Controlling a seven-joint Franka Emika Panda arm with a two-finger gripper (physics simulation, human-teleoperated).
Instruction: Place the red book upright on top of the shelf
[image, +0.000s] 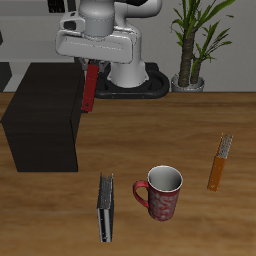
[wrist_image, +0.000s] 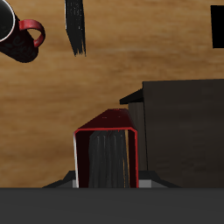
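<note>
The red book hangs upright from my gripper, which is shut on its upper end. It sits in the air just beside the shelf, a large black box, level with the shelf's top edge. From the wrist, the red book fills the space between the fingers and the shelf lies right beside it, with wooden table below.
A red patterned mug stands near the table's front. A dark grey-black book lies beside it. An orange book lies farther off. A potted plant stands at the back.
</note>
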